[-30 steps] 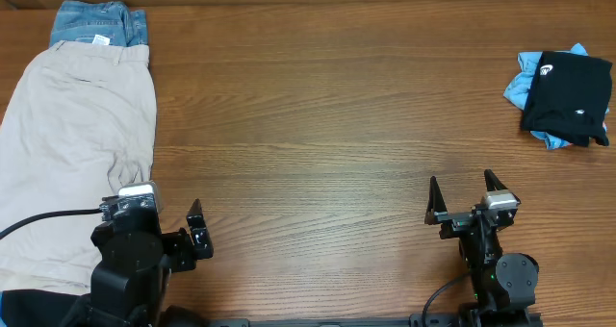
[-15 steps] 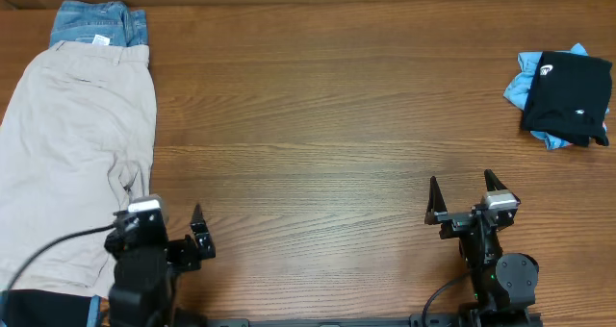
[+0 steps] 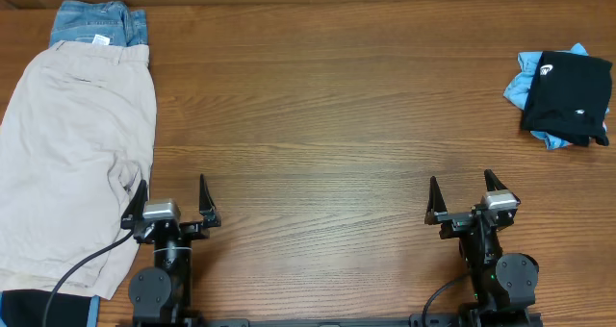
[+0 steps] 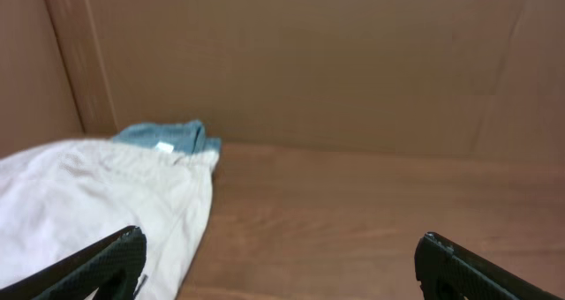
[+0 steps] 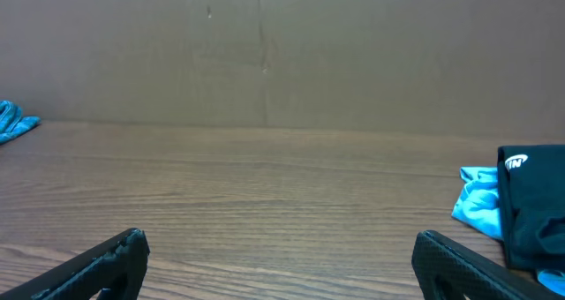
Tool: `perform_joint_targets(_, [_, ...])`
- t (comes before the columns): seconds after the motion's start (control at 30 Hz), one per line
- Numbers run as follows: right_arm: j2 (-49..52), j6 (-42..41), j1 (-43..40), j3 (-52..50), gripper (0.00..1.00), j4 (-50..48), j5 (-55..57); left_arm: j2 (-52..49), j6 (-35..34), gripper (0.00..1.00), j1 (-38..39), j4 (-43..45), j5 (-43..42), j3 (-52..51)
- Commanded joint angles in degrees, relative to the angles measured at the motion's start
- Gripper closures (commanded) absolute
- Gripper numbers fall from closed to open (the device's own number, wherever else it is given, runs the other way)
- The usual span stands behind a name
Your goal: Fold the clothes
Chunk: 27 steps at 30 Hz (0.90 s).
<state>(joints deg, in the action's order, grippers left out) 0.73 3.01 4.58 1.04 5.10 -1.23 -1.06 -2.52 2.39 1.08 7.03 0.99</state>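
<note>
Beige shorts [image 3: 72, 159] lie spread flat along the table's left side, with folded blue denim [image 3: 96, 24] behind them at the far left corner. A folded black T-shirt [image 3: 570, 96] with a small white logo rests on a crumpled light-blue tee [image 3: 520, 85] at the far right. My left gripper [image 3: 171, 194] stands open at the front left, just right of the shorts' edge, nothing between its fingers. My right gripper [image 3: 464, 190] stands open at the front right, empty. The left wrist view shows the shorts [image 4: 79, 203] and denim [image 4: 168, 137]; the right wrist view shows the black T-shirt [image 5: 534, 203].
Brown cardboard walls [image 4: 309, 62] stand behind the wooden table [image 3: 327, 125]. A dark and blue cloth corner [image 3: 48, 308] shows at the front left edge. A cable runs from the left arm's base over the shorts.
The left arm has swung from a turned pose over the shorts' edge to facing straight ahead, its fingers now pointing away from me. The right arm has not moved.
</note>
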Motion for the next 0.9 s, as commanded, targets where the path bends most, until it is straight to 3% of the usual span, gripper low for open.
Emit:
perform_joint_targets(0.0, [-0.5,0.04,-0.15,-0.57,0.0,-0.37,0.09,0.87,1.92,0.0,-1.57,-1.81,-4.09,-0.74])
perform_joint_targets(0.07, [-0.5,0.04,-0.15,-0.57,0.0,-0.35,0.09,0.87,1.95,0.0,-1.57,-5.46,-4.09,-0.74])
perform_joint_targets(0.87, [-0.5,0.07,-0.15,-0.57,0.0,-0.37,0.09,0.85,1.9,0.0,-0.76,-5.16,-4.09,-0.72])
